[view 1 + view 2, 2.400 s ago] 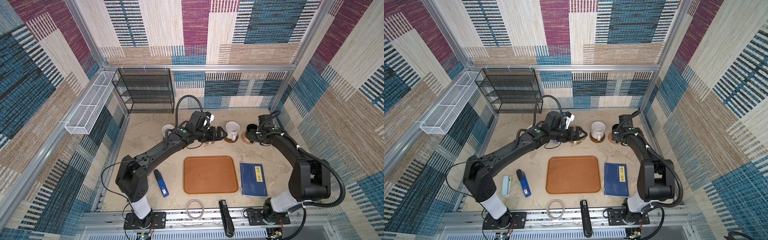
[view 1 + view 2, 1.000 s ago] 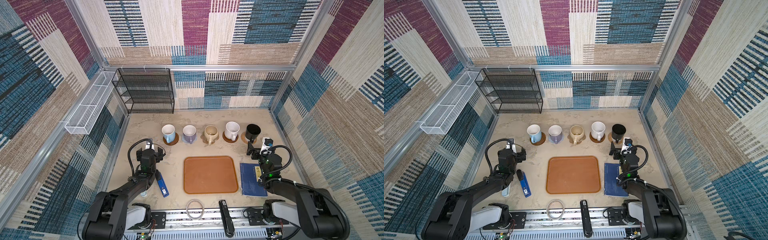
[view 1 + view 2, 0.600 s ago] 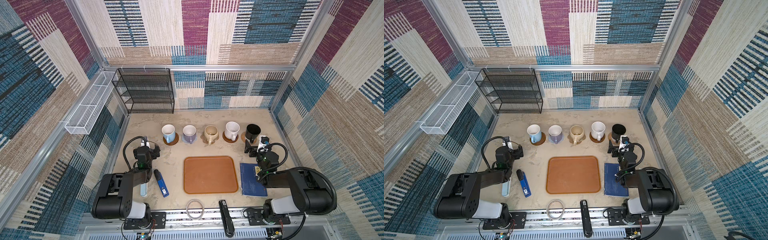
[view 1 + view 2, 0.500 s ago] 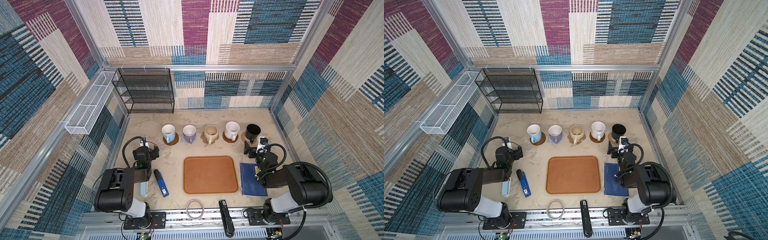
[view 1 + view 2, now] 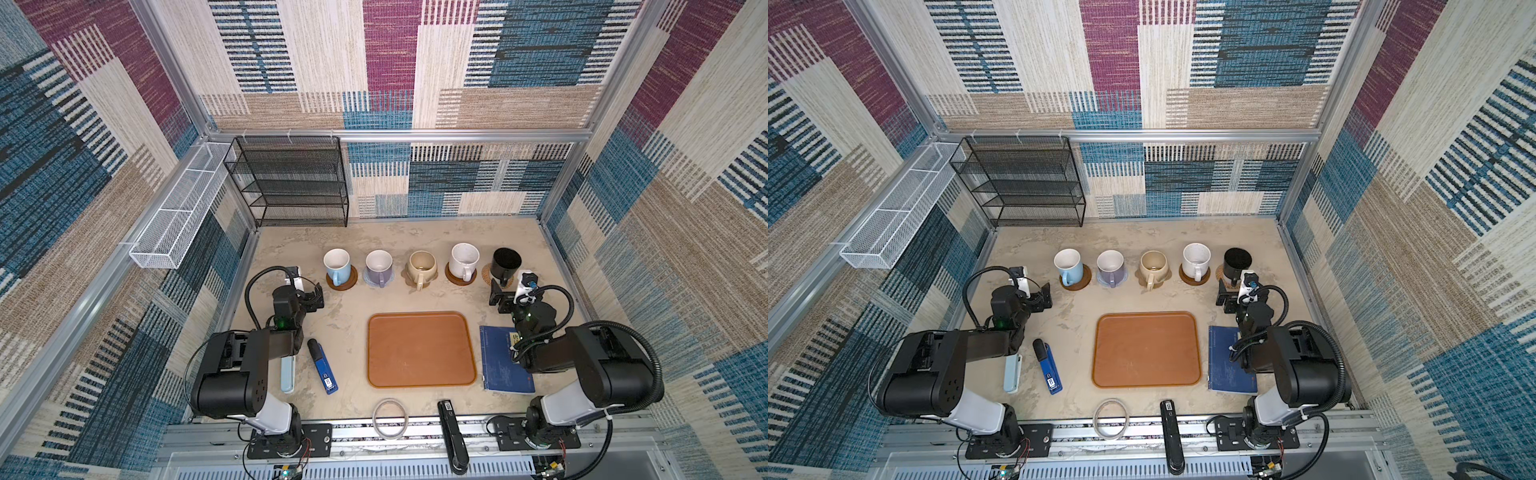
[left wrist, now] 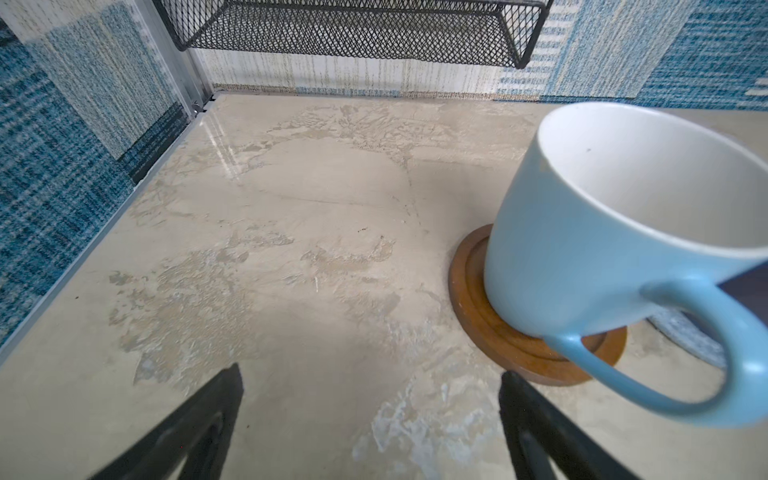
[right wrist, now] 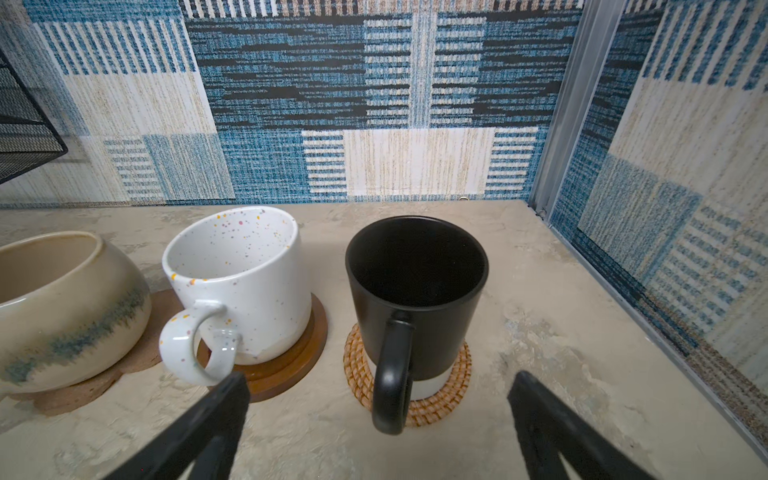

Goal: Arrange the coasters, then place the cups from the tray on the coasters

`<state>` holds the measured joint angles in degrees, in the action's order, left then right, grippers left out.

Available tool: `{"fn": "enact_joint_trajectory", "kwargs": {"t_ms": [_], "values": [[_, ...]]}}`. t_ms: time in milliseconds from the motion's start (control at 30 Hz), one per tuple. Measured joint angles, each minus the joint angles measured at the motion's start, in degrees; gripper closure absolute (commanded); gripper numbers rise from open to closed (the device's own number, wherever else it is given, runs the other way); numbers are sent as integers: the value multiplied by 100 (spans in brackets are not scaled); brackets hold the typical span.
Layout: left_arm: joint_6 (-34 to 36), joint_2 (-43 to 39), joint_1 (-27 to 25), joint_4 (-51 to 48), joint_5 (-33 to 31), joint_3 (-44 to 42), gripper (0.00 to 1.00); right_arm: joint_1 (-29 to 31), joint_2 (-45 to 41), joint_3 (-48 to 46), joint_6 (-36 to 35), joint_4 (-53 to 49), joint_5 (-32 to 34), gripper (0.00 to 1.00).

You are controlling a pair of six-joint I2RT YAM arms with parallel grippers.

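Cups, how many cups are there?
5, all in one row beyond the tray, left to right in a top view: blue, lavender, beige, speckled white, black. None looks hidden.

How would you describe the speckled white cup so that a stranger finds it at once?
Beyond the orange tray stands a row of five cups on coasters. The speckled white cup is fourth from the left, next to the black cup; only it has coloured dots.

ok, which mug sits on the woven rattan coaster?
The black handled mug, standing on the round rattan coaster at the right end of the row in both top views. It alone is dark inside; the rest have pale insides.
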<state>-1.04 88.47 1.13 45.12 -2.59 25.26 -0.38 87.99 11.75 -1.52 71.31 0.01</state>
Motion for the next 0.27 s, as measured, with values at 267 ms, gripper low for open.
{"fn": "enact_joint_trajectory", "kwargs": {"t_ms": [267], "values": [[15, 42, 11, -83, 142, 74, 1, 0, 0, 0, 0, -2, 0, 0]]}}
